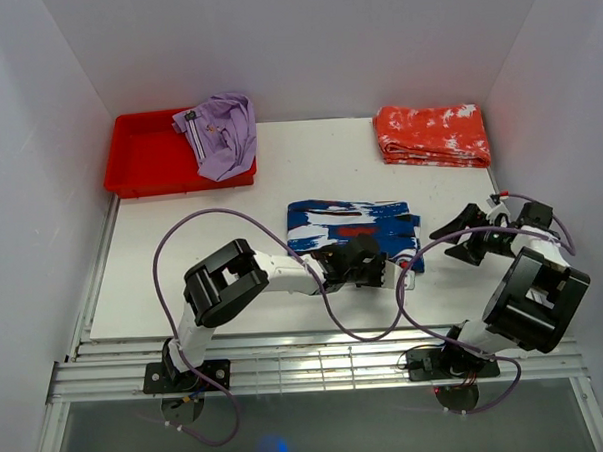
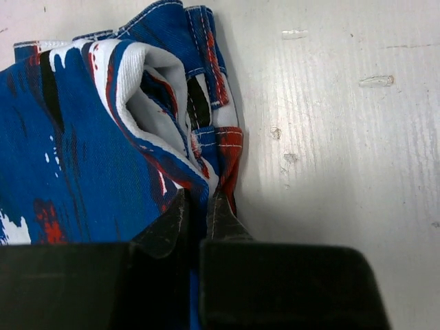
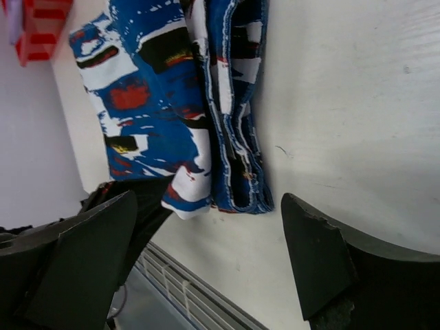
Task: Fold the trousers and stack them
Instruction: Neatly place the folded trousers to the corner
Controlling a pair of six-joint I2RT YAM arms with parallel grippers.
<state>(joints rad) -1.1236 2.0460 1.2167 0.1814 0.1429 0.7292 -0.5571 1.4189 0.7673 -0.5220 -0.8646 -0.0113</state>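
Blue, white and black streak-printed thin-fabric trousers, with red and small yellow patches, lie folded into a flat oblong bundle near the middle of the white worktop. The long axis of the bundle runs left to right in the top view, parallel to the near edge.

In the top view the left arm's wrist covers the near edge of the bundle, so the grip cannot be read there. The left wrist view supplies it. The left jaws are almost together, and the two dark fingertips pinch a layer of printed fabric at the bundle's border, beside stacked, stitched edges. The frame cuts off the rest of the bundle. Which end carries the waistband cannot be determined.

The right wrist view shows the right jaws spread wide with nothing between them. The far end of the bundle is cut off at the top of that frame.

The top view also shows the following:
- a red plastic tray at the far left, with a lilac garment overlapping its right rim;
- a folded orange-red garment with white splotches at the far right.
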